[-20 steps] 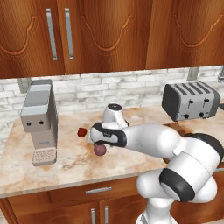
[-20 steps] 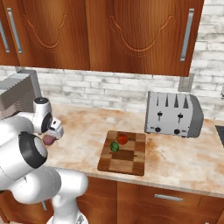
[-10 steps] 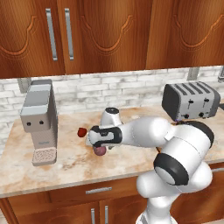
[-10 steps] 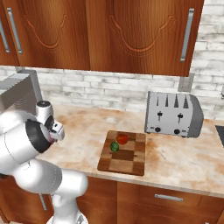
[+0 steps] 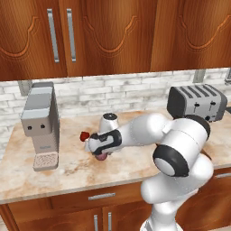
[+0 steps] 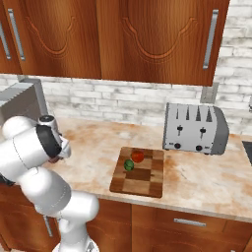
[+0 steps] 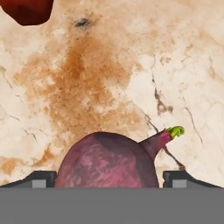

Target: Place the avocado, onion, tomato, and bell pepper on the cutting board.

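The cutting board (image 6: 140, 173) is seen before the toaster (image 6: 196, 129), with the tomato (image 6: 138, 156) and avocado (image 6: 129, 165) resting on it. Far from the board, the onion (image 7: 107, 162) is straddled by the gripper (image 7: 109, 177), jaws spread, not yet clenched. The bell pepper (image 5: 84, 136) lies just beyond the onion.

Tabletop (image 5: 67, 169): polished stone is suggested, mottled beige and rust, smooth.
Onion (image 7: 107, 162): a dull, matt purplish skin is shown, finely streaked, with a small green sprout.
Bell pepper (image 5: 84, 136): a deep red, smooth skin is seen.
Cutting board (image 6: 147, 182): dark brown wood in striped blocks, matt.
Tomato (image 6: 138, 156): an orange-red skin, smooth, slightly glossy.
Avocado (image 6: 129, 165): a dark green skin; texture cannot be told.
Toaster (image 6: 196, 129): brushed grey metal is suggested.
Coffee machine (image 5: 40, 124): matt grey casing.
Cabinets (image 5: 113, 36): reddish wood, semi-gloss, with metal handles.
Wall (image 5: 135, 92): pale brick, rough.
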